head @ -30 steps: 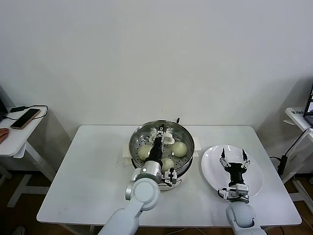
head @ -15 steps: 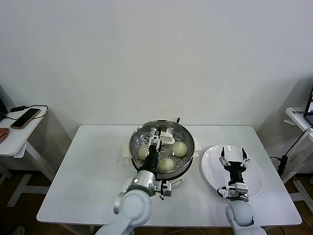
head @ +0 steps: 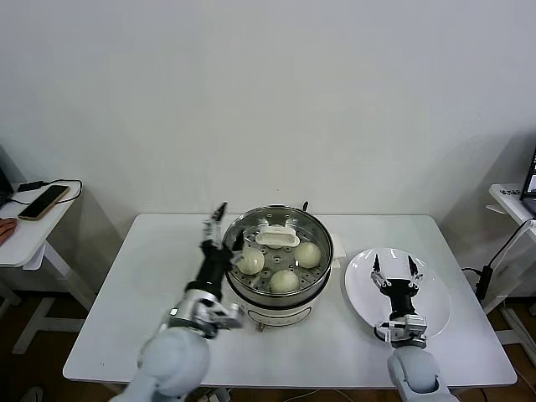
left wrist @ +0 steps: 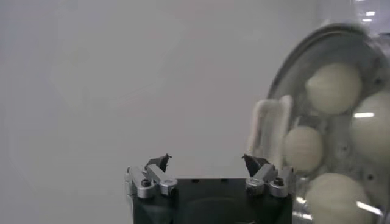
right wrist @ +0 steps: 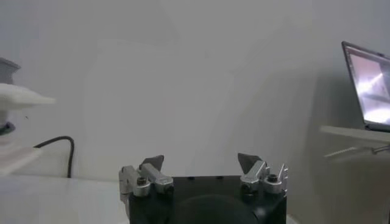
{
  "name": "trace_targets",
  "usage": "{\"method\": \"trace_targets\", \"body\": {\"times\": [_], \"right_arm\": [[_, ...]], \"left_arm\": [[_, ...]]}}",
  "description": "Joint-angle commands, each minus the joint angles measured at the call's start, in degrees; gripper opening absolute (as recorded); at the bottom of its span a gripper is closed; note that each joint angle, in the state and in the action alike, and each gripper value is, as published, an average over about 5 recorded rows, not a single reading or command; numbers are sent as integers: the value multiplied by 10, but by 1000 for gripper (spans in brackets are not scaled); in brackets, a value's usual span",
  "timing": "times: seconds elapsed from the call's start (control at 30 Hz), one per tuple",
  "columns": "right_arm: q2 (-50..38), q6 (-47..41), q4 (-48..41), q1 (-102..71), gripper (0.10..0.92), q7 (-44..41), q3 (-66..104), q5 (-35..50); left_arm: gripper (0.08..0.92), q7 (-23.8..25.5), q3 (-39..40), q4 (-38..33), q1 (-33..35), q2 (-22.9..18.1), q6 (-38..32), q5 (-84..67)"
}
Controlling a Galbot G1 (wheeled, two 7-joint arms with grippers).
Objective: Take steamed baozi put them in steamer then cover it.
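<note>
The steamer (head: 315,244) is shiny polished metal with a perforated tray; inside it, the buns (head: 285,281) look smooth and matt. Beside it, the plate (head: 437,306) is glossy white.

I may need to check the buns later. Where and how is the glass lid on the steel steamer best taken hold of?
Probably by the cream-white rectangular handle at the centre of the round transparent glass lid, coming straight down from above. The lid lies flat on the shiny steel steamer, so its rim offers little to pinch, while the raised handle gives two sides to close on. The open left claw is nearest.
</note>
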Motion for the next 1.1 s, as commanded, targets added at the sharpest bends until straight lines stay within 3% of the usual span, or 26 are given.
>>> {"method": "trace_targets", "body": {"times": [0.03, 0.13, 0.27, 1.1], "right_arm": [[-20, -67, 59, -30, 823, -53, -5, 126], [-22, -70, 62, -35, 823, -66, 0, 140], [-25, -64, 63, -41, 823, -76, 1, 141], [-17, -54, 64, -61, 823, -82, 8, 119]], "left_arm": [[823, -178, -196, 139, 28, 25, -147, -511], [823, -157, -210, 192, 29, 18, -226, -552], [823, -137, -218, 226, 39, 8, -276, -569], [823, -114, -216, 243, 101, -11, -319, -572]]}}
